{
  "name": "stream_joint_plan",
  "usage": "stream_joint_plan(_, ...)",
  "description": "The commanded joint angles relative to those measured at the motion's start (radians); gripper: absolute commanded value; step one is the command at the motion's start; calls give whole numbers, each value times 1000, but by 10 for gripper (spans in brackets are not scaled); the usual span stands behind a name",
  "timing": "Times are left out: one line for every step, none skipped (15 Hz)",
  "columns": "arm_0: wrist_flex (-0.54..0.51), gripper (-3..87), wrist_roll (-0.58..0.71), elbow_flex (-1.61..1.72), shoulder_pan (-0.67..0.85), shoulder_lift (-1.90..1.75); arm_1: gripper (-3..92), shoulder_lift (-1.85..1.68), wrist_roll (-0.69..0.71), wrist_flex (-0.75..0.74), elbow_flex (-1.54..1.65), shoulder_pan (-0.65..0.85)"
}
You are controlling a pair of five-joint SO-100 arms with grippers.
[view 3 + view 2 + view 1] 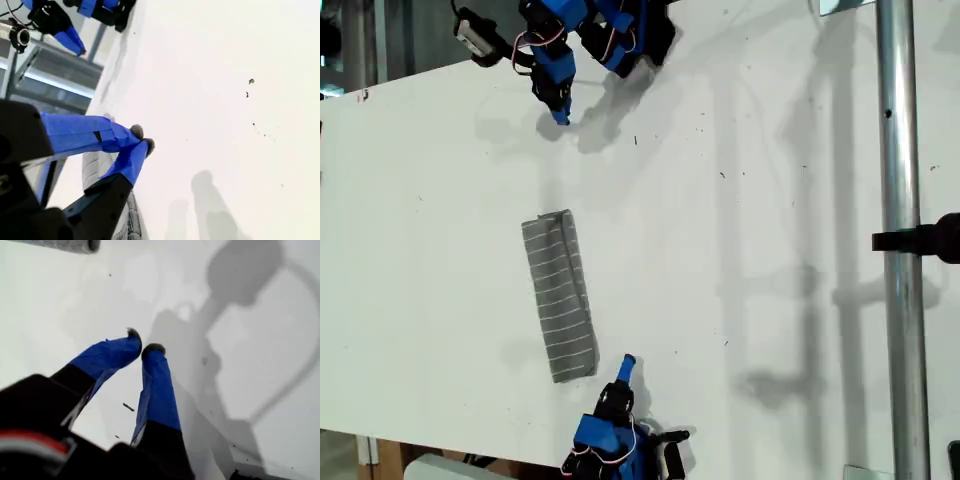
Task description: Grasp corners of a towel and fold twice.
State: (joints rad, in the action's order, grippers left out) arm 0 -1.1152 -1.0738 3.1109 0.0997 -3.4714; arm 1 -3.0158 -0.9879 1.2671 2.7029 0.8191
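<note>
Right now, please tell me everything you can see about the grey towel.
The towel is grey soft-looking cloth with thin white stripes. It lies flat on the white table as a narrow, layered strip, so it looks already folded. In the exterior view it sits left of the centre, running top to bottom with a slight tilt. Nothing touches it except the table: both grippers are off it, and my second gripper sits near one end.

No readable text, label, brand, number or sign is showing in any of the three views. The towel (559, 295) is carrying only plain white stripes, and the table (740, 250) is showing only small dark specks, not characters.
</note>
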Motion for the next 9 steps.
stream_joint_plan(6,-28,-2,8,14,-2,29,-67,-29,8,8,-17)
stream_joint_plan(3,-28,-5,8,11,-2,66,14,-9,-17,-21,-6)
stream_joint_plan(0,-28,-6,8,12,-2,144,195,37,-121,-91,-15)
stream_joint_plan(2,-28,-6,8,18,-2,208,491,98,-229,-224,-34)
stream_joint_plan(-2,-28,-3,8,21,-2,243,756,164,-322,-370,-69)
stream_joint_plan(-5,-28,-8,8,20,-2,254,957,225,-419,-488,-98)
stream_joint_plan(-6,-28,-12,8,17,-2,266,1134,282,-466,-618,-121)
stream_joint_plan(-11,-28,-20,8,15,-2,282,1287,304,-489,-730,-135)
stream_joint_plan(-14,-28,-25,8,12,-2,288,1401,311,-522,-802,-143)
